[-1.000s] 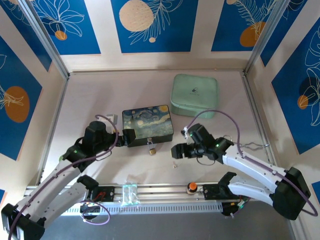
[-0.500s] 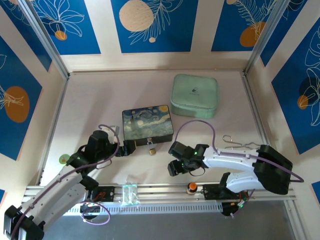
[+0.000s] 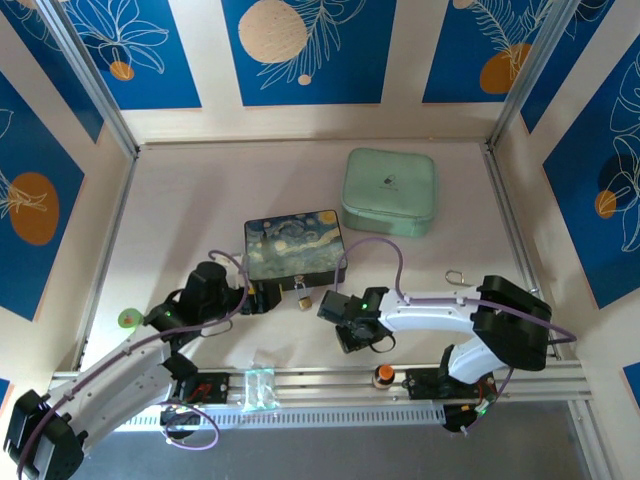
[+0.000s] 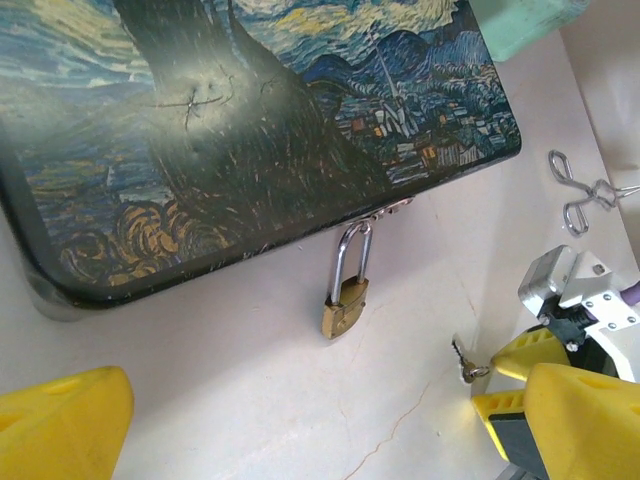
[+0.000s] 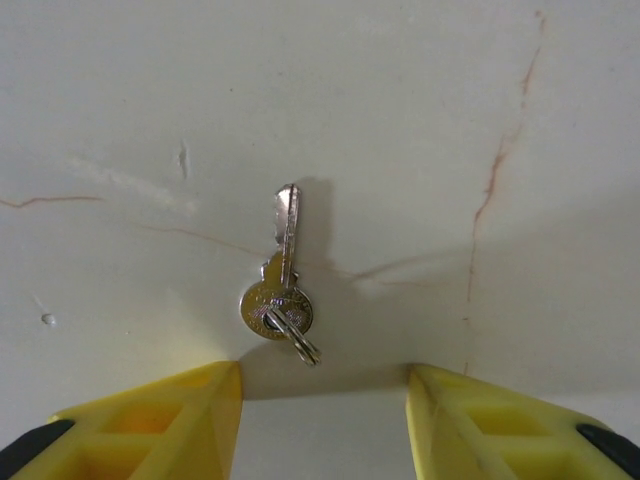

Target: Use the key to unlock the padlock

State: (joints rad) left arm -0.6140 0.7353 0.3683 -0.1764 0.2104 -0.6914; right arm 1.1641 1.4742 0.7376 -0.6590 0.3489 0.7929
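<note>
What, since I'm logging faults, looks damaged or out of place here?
Hairline cracks run across the table beside the key, and the box has a crossed scratch on its lid. Nothing else stands out.

Key [image 5: 283, 290] just ahead of the right gripper [image 5: 325, 378], whose 2 yellow fingers [image 5: 165, 418] are cut off by the lower edge.

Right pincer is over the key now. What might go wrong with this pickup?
The key lies flat on the table, so the right pincer may scrape past or nudge it away. The head and ring are nearest the pincer, so any grip may leave the key tilted, awkward for the small padlock hooked on the box.
</note>
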